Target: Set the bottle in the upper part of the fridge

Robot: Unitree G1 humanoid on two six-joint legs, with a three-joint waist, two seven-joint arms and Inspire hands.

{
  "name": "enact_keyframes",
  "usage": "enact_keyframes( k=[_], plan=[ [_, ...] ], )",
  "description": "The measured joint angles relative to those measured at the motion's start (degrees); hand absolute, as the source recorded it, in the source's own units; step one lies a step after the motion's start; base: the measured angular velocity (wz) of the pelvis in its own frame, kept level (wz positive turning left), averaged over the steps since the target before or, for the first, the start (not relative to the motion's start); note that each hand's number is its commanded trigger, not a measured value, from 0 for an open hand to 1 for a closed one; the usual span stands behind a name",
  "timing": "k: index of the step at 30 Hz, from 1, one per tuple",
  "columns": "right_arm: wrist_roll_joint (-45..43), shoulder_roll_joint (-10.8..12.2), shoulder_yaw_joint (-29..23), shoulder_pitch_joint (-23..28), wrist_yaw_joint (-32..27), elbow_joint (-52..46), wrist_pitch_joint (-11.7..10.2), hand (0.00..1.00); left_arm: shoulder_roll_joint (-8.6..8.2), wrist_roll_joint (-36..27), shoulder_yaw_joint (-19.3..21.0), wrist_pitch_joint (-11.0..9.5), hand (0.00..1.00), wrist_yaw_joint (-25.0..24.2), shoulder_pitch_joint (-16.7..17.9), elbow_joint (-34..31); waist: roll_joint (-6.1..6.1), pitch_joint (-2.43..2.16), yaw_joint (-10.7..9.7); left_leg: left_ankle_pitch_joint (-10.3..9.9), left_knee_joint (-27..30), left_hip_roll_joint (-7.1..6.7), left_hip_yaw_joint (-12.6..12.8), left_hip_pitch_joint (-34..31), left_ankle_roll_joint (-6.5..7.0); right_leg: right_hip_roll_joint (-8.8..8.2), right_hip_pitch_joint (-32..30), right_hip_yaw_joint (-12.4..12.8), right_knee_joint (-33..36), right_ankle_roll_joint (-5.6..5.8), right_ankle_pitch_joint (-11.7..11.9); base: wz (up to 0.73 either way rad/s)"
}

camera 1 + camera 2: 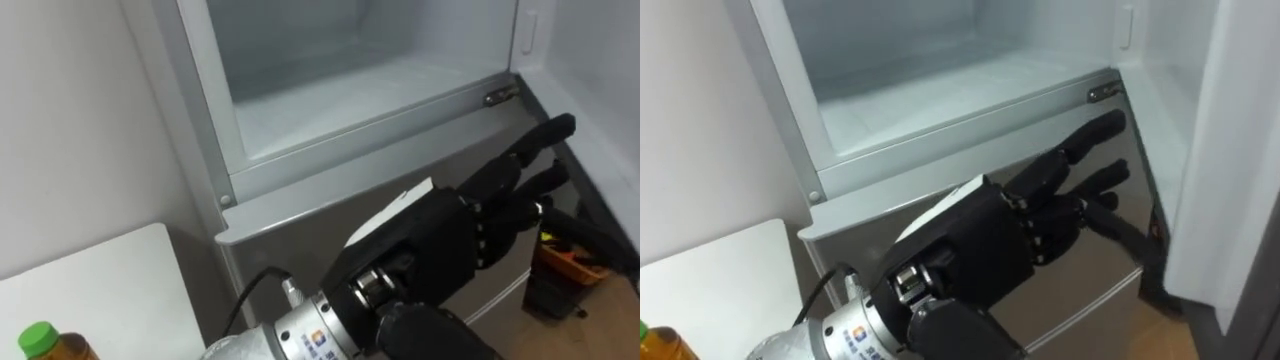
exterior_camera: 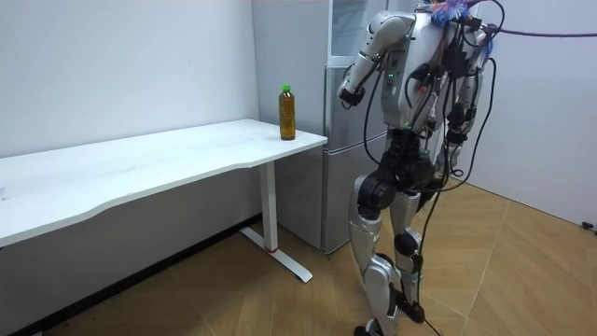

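Standing bottle (image 1: 45,344), apart from left hand (image 1: 445,240)

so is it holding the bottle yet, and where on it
No. The left hand is open, fingers straight, before the open upper fridge, holding nothing; the bottle stands on the table.

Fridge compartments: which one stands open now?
The upper compartment: its white inside shows. The lower compartment's grey door is shut.
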Motion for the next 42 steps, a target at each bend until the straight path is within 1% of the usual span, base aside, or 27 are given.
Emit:
enact_keyframes(
  k=[4, 8, 10, 13, 17, 20, 21, 22, 23, 25, 26, 28, 29, 30, 31, 32, 35, 37, 40, 42],
  plan=[
    [0.8, 0.0, 0.1, 0.1, 0.0, 0.0, 0.6, 0.00, -1.01, 0.0, -0.6, 0.6, 0.00, -0.1, -0.6, 0.9, 0.01, 0.00, -0.1, 0.0, 0.0, 0.04, 0.8, 0.0, 0.00, -0.02, -0.1, 0.2, -0.3, -0.03, 0.1, -0.06],
    [2.5, 0.0, 0.1, 0.1, 0.0, 0.0, 0.9, 0.00, -0.99, 0.0, -0.7, 0.6, 0.00, -0.1, -0.6, 0.9, 0.01, -0.01, -0.1, 0.0, 0.0, 0.12, 1.0, 0.0, 0.00, 0.13, -0.3, 0.6, -0.2, -0.04, 0.1, -0.06],
    [3.2, 0.0, 0.2, 0.1, 0.0, 0.1, 1.1, 0.00, -1.00, 0.4, -0.7, 0.7, 0.00, 0.0, -0.7, 0.9, 0.06, -0.05, -0.2, 0.0, 0.0, 0.39, 1.1, -0.1, -0.02, 0.40, -0.5, 0.8, 0.0, -0.15, 0.1, -0.09],
    [3.2, 0.0, 0.1, 0.2, 0.0, 0.1, 1.2, 0.00, -0.90, 0.8, -0.7, 0.7, 0.00, 0.2, -0.7, 0.9, 0.06, -0.05, -0.4, 0.0, -0.1, 0.69, 1.1, 0.0, -0.02, 0.74, -0.6, 0.9, 0.6, -0.20, 0.2, -0.07],
    [3.3, -0.3, 0.2, 0.3, 0.0, 0.5, 1.2, 0.00, -0.86, 1.0, -0.7, 0.7, 0.00, 0.2, -0.7, 0.9, 0.06, -0.04, -0.3, 0.0, -0.1, 0.71, 0.9, 0.0, -0.02, 0.69, -0.3, 0.7, 0.5, -0.24, 0.2, 0.01],
    [3.5, -0.3, 0.2, 0.4, 0.0, 0.7, 1.2, 0.00, -0.70, 0.9, -0.7, 0.7, 0.00, 0.2, -0.7, 0.9, -0.03, 0.02, -0.3, 0.0, -0.2, 0.58, 0.5, 0.1, -0.02, 0.45, 0.1, 0.0, 0.4, -0.24, 0.2, 0.12],
    [3.5, -0.3, 0.2, 0.4, 0.0, 0.7, 1.2, 0.00, -0.67, 0.9, -0.6, 0.7, 0.00, 0.3, -0.7, 0.9, -0.09, 0.07, 0.0, 0.0, -0.3, 0.54, 0.2, 0.2, -0.02, 0.39, 0.1, -0.2, 0.5, -0.24, 0.2, 0.12],
    [3.5, -0.3, 0.3, 0.4, 0.0, 0.7, 1.2, 0.00, -0.56, 1.0, -0.6, 0.7, 0.00, 0.6, -0.7, 0.9, -0.20, 0.13, 0.3, 0.0, -0.4, 0.56, -0.5, 0.1, -0.02, 0.37, 0.2, -0.5, 0.5, -0.24, 0.2, 0.13],
    [3.5, -0.2, 0.4, 0.4, 0.0, 0.7, 1.2, 0.00, -0.53, 1.0, -0.6, 0.7, 0.00, 0.8, -0.7, 0.9, -0.27, 0.19, 0.3, 0.0, -0.4, 0.54, -0.6, 0.0, -0.02, 0.31, 0.1, -0.9, 0.5, -0.24, 0.2, 0.22],
    [3.8, -0.1, 0.7, 0.4, 0.0, 0.7, 1.2, 0.00, -0.51, 1.3, -0.5, 0.7, 0.00, 1.2, -0.7, 0.8, -0.64, 0.44, 0.4, 0.0, -0.4, 0.45, -0.8, -0.6, -0.10, 0.05, 0.0, -2.2, 0.5, -0.23, 0.2, 0.28],
    [4.0, -0.1, 0.8, 0.3, 0.0, 0.7, 1.2, 0.00, -0.47, 1.3, -0.5, 0.7, 0.00, 1.3, -0.7, 0.8, -0.69, 0.47, 0.4, 0.0, -0.4, 0.45, -0.9, -0.8, -0.13, -0.01, 0.0, -2.5, 0.5, -0.23, 0.2, 0.26],
    [4.1, -0.2, 1.2, 0.1, 0.0, 0.9, 1.4, 0.00, -0.49, 1.3, -0.3, 0.7, 0.00, 1.2, -0.7, 0.7, -1.01, 0.66, 0.8, 0.1, -0.3, 0.24, -2.2, -1.0, -0.23, -0.19, -0.2, -3.4, 0.4, -0.22, 0.1, 0.22],
    [4.0, -0.2, 1.2, 0.0, 0.0, 1.0, 1.5, 0.00, -0.49, 1.3, -0.3, 0.7, 0.00, 1.2, -0.7, 0.6, -1.10, 0.64, 1.0, 0.1, -0.3, 0.23, -2.3, -1.0, -0.23, -0.22, -0.2, -3.5, 0.4, -0.20, 0.1, 0.14],
    [4.0, -0.2, 1.3, -0.3, 0.0, 1.4, 1.8, 0.00, -0.47, 1.3, -0.3, 0.7, 0.00, 1.1, -0.7, 0.4, -1.31, 0.71, 1.6, 0.1, -0.3, 0.15, -2.8, -1.1, -0.24, -0.37, 0.0, -4.0, 0.4, -0.19, 0.1, 0.17],
    [4.1, -0.2, 1.3, -0.4, 0.0, 2.0, 1.9, 0.00, -0.45, 1.3, -0.3, 0.7, 0.00, 1.0, -0.7, 0.0, -1.59, 0.66, 1.8, 0.2, -0.3, -0.05, -3.6, -1.2, -0.22, -0.55, 0.1, -4.7, 0.5, -0.17, 0.1, 0.19],
    [4.1, -0.2, 1.4, -0.6, 0.0, 2.4, 2.0, 0.00, -0.40, 1.3, -0.4, 0.7, 0.00, 1.0, -0.6, -0.2, -1.75, 0.59, 2.0, 0.3, -0.3, -0.12, -3.8, -1.2, -0.19, -0.61, 0.1, -4.8, 0.5, -0.14, 0.1, 0.22],
    [4.3, -0.1, 2.1, -0.8, 0.0, 2.6, 2.1, 0.00, -0.11, 1.3, -0.5, 0.7, 0.00, 1.0, -0.6, -1.2, -2.58, 0.15, 3.0, 0.4, 0.1, -0.25, -4.9, -2.0, -0.15, -0.69, 0.1, -5.4, 0.5, -0.14, 0.1, 0.16],
    [4.8, -0.1, 4.0, -0.7, 0.0, 2.6, 2.1, 0.00, -0.05, 1.0, -0.6, 0.7, 0.00, 1.0, -0.6, -1.6, -3.19, -0.17, 4.4, 0.4, 0.1, -0.19, -5.2, -1.9, -0.17, -0.59, 0.2, -5.5, 0.5, -0.17, 0.1, 0.05],
    [4.8, -0.2, 5.0, -0.8, 0.0, 2.6, 2.1, 0.00, 0.01, 1.0, -0.9, 0.7, 0.00, 1.0, -0.5, -1.6, -3.25, -0.23, 5.5, 0.4, 0.1, -0.20, -5.3, -1.8, -0.18, -0.60, 0.4, -5.6, 0.5, -0.17, 0.1, 0.01],
    [4.8, -0.2, 5.3, -0.9, 0.0, 2.5, 2.1, 0.00, 0.22, 1.0, -0.9, 0.7, 0.00, 1.0, -0.5, -1.6, -3.22, -0.24, 5.8, 0.4, 0.1, -0.18, -5.4, -1.8, -0.18, -0.60, 0.5, -5.7, 0.5, -0.17, 0.1, 0.02]
  ],
)
